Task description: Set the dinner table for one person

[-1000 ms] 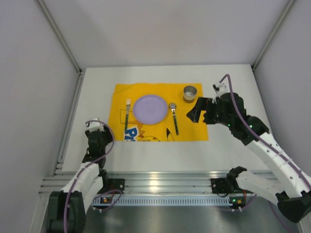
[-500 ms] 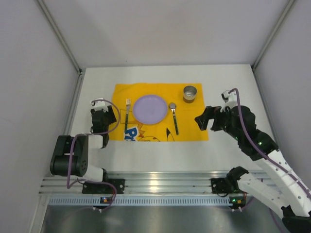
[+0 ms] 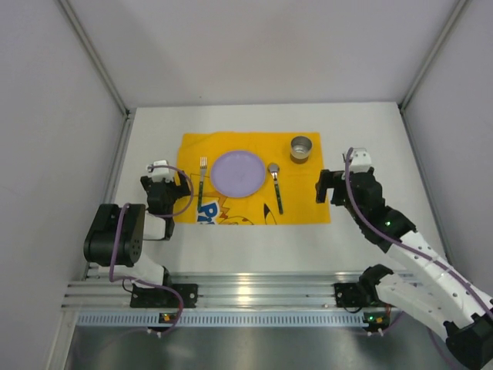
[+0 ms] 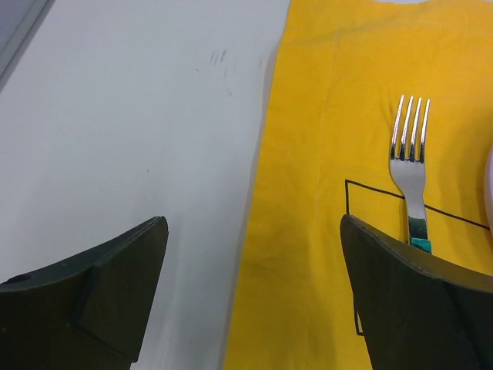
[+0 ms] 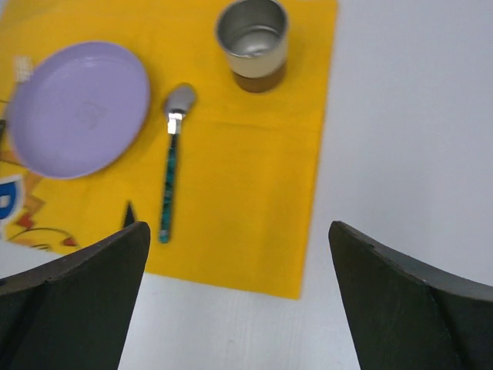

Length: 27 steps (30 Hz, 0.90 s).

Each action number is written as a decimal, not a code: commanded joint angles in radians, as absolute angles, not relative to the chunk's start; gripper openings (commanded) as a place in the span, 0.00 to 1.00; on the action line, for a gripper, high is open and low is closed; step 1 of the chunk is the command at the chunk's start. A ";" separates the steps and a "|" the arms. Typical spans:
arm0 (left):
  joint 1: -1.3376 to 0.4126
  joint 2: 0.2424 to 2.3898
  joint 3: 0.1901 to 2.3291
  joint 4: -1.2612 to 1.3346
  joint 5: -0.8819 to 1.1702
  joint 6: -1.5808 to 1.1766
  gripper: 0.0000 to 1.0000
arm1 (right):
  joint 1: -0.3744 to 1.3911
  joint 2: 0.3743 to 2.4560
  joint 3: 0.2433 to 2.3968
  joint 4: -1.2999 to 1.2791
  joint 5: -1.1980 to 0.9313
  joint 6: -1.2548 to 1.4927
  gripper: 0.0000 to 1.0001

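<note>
- We look down on a large flat matte white desk, which fills the floor of a grey-walled bay. Two black-and-white robot arms are bolted at its near edge.
- A yellow printed cloth mat lies flat in the middle of the desk.
- A round lilac plate sits at the centre of the mat.
- A silver fork with a teal handle lies just left of the plate, tines pointing away from the arms.
- A silver spoon with a teal handle lies just right of the plate. A small round metal cup stands upright near the mat's far right corner.
- The left hand is released and empty, its jaws spread over the mat's left edge, beside the fork.
- The right hand is also released and empty, above the mat's near right corner.
- We judge the place setting to be essentially laid, so the step in hand looks like a final check or a retreat.
- The next move calls for drawing just the right hand back to rest without snagging the cloth or nudging the cutlery.
</note>
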<state>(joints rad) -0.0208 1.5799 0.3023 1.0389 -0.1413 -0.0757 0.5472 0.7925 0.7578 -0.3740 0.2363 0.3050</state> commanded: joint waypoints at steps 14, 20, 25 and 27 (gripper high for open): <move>-0.020 1.572 0.298 1.134 -0.146 -0.072 0.99 | 0.216 0.935 0.159 0.583 0.323 -0.030 1.00; -0.020 1.574 0.298 1.135 -0.146 -0.072 0.99 | 0.138 1.299 0.244 1.056 0.152 -0.133 1.00; -0.020 1.574 0.298 1.134 -0.147 -0.071 0.99 | 0.026 1.433 0.227 1.204 0.100 -0.017 1.00; -0.020 1.574 0.298 1.134 -0.146 -0.072 0.99 | 0.055 1.451 0.198 1.271 0.005 -0.104 1.00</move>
